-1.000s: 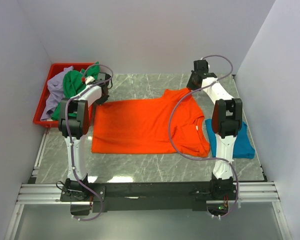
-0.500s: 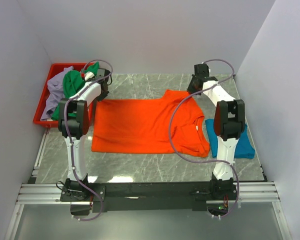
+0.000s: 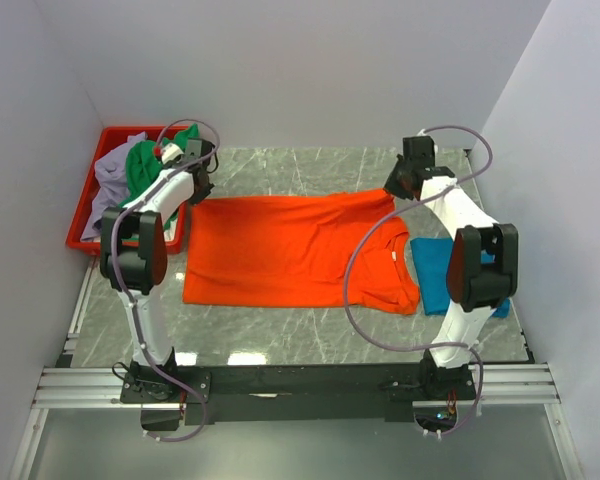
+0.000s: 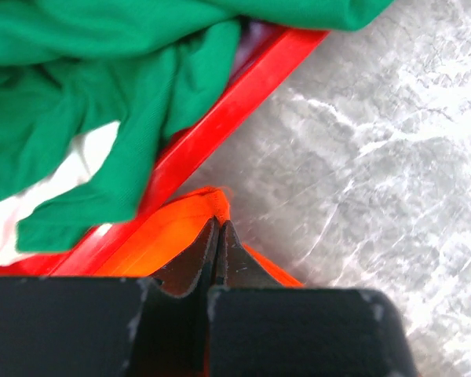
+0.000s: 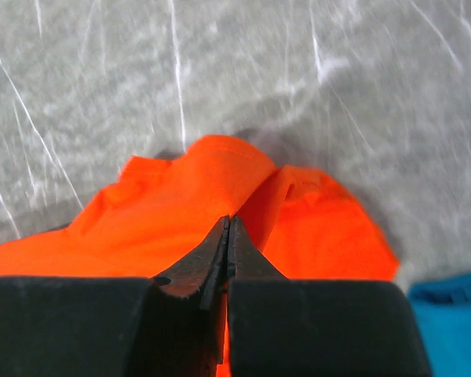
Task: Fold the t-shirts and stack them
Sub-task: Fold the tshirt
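Note:
The bright orange t-shirt (image 3: 280, 250) lies spread across the marble table, its far edge pulled taut between both grippers. My left gripper (image 3: 201, 193) is shut on its far left corner, right beside the red tray; the left wrist view shows the orange t-shirt (image 4: 169, 232) pinched at the left gripper (image 4: 218, 225). My right gripper (image 3: 393, 192) is shut on the far right corner, and the right wrist view shows the right gripper (image 5: 228, 223) closed on a fold of the orange t-shirt (image 5: 173, 204). A teal t-shirt (image 3: 432, 272) lies at the right, partly under the right arm.
The red tray (image 3: 77, 228) at the far left holds a green t-shirt (image 3: 143, 165) and a pale lavender t-shirt (image 3: 108, 185); the green t-shirt (image 4: 78, 94) hangs over the tray rim (image 4: 243, 86). White walls close in the table on three sides.
The two grippers have moved apart, the right one to the right and nearer, the left one slightly back and left. The orange shirt's far edge is now stretched straighter between them.

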Robot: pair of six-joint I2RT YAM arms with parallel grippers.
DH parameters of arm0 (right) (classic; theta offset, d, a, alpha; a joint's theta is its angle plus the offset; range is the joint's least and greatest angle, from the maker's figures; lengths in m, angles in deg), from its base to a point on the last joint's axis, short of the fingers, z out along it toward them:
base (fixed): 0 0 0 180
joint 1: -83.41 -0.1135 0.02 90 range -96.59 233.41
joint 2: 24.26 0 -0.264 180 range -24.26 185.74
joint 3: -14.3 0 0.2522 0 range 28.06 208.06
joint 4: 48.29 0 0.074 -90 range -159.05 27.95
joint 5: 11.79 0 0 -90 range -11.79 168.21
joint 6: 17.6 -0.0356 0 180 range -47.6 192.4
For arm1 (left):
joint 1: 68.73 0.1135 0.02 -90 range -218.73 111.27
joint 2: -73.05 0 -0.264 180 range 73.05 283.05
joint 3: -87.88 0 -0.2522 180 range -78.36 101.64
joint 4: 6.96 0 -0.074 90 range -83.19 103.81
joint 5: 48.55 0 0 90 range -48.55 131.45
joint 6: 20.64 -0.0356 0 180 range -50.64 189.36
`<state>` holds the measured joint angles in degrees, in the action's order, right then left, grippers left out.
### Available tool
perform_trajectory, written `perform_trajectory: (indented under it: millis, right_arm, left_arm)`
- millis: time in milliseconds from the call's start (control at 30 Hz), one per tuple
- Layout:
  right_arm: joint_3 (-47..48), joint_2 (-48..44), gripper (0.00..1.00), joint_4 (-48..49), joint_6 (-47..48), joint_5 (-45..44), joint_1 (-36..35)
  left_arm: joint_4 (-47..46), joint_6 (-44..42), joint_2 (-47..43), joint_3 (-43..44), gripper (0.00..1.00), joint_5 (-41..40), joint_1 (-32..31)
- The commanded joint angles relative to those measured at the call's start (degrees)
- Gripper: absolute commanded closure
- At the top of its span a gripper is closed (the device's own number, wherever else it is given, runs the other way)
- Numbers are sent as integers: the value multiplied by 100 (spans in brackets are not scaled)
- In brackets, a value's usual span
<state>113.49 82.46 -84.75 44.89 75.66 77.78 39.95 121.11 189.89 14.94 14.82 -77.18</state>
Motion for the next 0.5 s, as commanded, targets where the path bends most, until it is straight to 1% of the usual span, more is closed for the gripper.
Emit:
perform_trajectory:
  millis: [0, 133, 300, 467]
  right_arm:
    - [-456, -615, 100, 187, -167, -106, 53]
    - [-1140, -1029, 100, 248, -237, -141, 44]
    - [-1730, -1538, 100, 275, -334, -132, 44]
    - [-2328, -1873, 100, 354, -396, -97, 35]
  left_arm:
    - [-238, -33, -547, -415, 99, 88, 10]
    - [-466, 11, -1038, -988, 99, 176, 10]
    - [-695, 99, -1479, -1760, 99, 264, 1]
    - [-880, 195, -1918, -2280, 99, 343, -8]
